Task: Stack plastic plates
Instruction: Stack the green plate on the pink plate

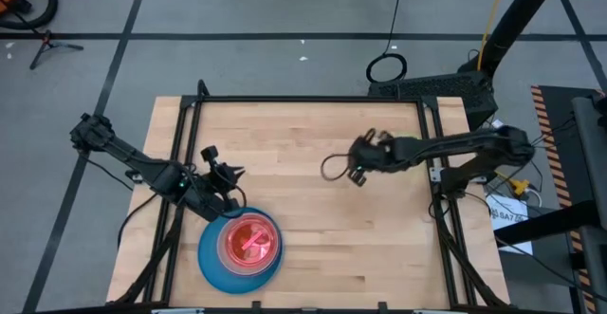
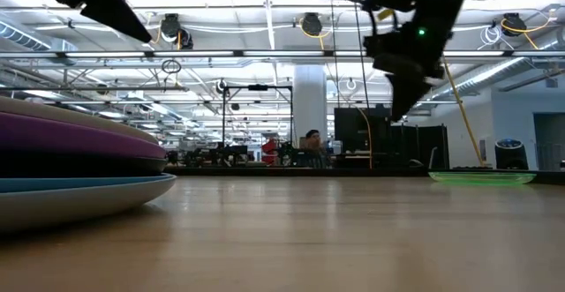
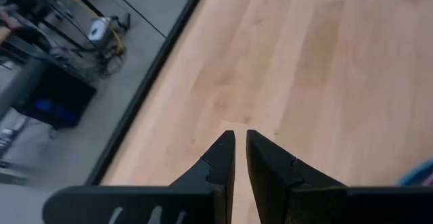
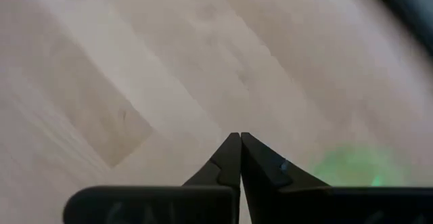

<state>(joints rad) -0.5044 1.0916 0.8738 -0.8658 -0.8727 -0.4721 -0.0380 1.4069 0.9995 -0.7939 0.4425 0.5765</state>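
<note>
The stack of plastic plates (image 1: pixel 242 248) stands near the table's near-left edge, with a large blue plate at the bottom and the small translucent pink plate (image 1: pixel 248 238) on top. The low view shows purple, black, blue and grey rims (image 2: pixel 79 164). The small neon green plate (image 2: pixel 481 177) lies flat on the table by itself, a faint ring (image 1: pixel 332 167) in the high view. My left gripper (image 1: pixel 228 175) hovers just beyond the stack, shut to a thin slit (image 3: pixel 240 137) and empty. My right gripper (image 1: pixel 358 170) hangs above the table beside the green plate (image 4: pixel 352 166), shut (image 4: pixel 239 137) and empty.
Bare wooden tabletop (image 1: pixel 313 134) spreads between the stack and the green plate and toward the far edge. Black frame rails (image 1: pixel 180 143) run along the table's left and right sides. Beyond the table are a workshop floor and people far off (image 2: pixel 309 142).
</note>
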